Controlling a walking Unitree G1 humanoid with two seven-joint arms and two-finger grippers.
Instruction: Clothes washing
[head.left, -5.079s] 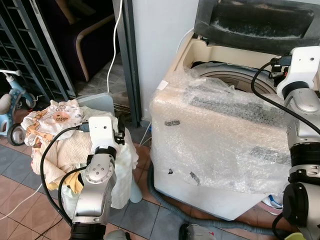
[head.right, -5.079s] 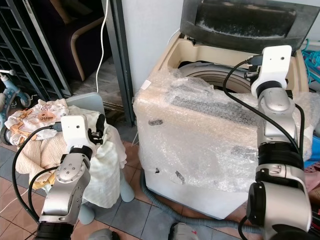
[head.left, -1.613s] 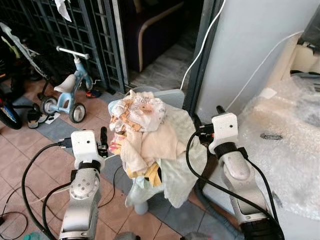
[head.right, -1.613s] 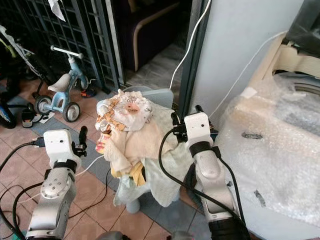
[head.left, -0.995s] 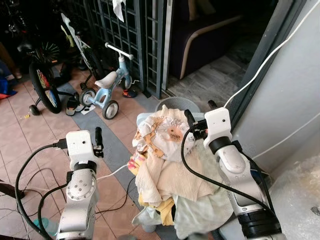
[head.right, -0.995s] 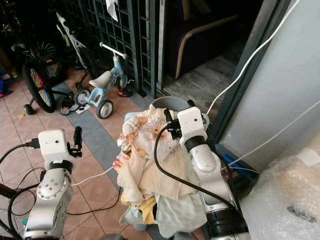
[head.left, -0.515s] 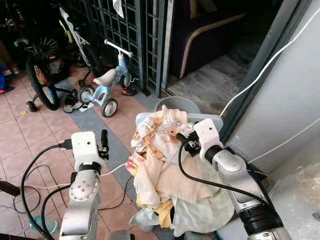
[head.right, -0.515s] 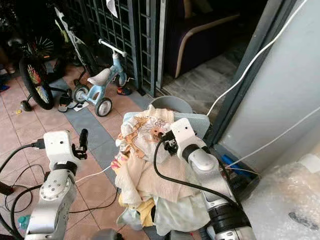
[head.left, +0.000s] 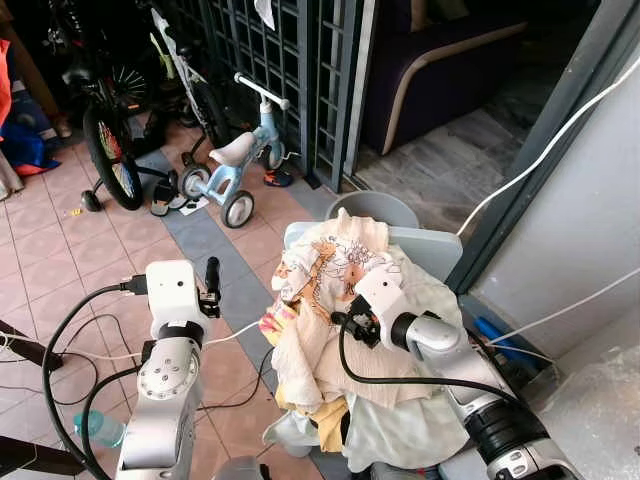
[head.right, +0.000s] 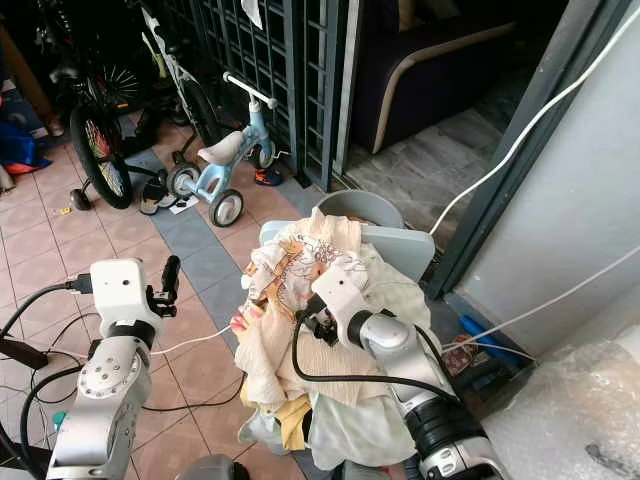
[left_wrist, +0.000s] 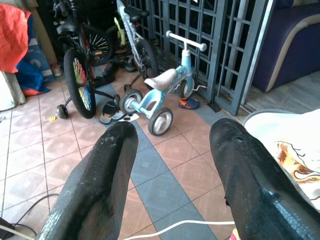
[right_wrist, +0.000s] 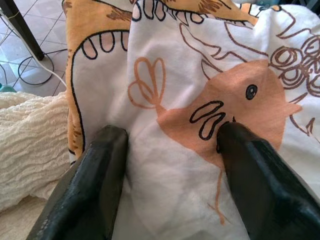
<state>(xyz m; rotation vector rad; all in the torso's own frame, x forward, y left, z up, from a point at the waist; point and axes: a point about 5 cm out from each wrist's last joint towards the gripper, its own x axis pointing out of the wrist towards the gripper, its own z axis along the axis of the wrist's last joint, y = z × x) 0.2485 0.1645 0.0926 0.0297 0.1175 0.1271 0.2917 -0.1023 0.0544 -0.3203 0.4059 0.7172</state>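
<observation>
My right gripper (right_wrist: 170, 145) is spread wide, fingertips pressed onto the printed cloth (right_wrist: 200, 100) topping the laundry pile (head.left: 340, 340) at six o'clock. My left gripper (left_wrist: 172, 150) hangs open at nine o'clock, facing the blue tricycle (head.left: 240, 165).

No words, numbers, brand marks or signs can be read anywhere here. The white cotton cloth with orange cartoon animals (right_wrist: 200, 110) pressed under the right pincer (right_wrist: 172, 150) carries drawings alone, no lettering. The small light-blue balance trike (left_wrist: 160, 95) beyond the left pincer (left_wrist: 172, 145) shows no legible label.
</observation>
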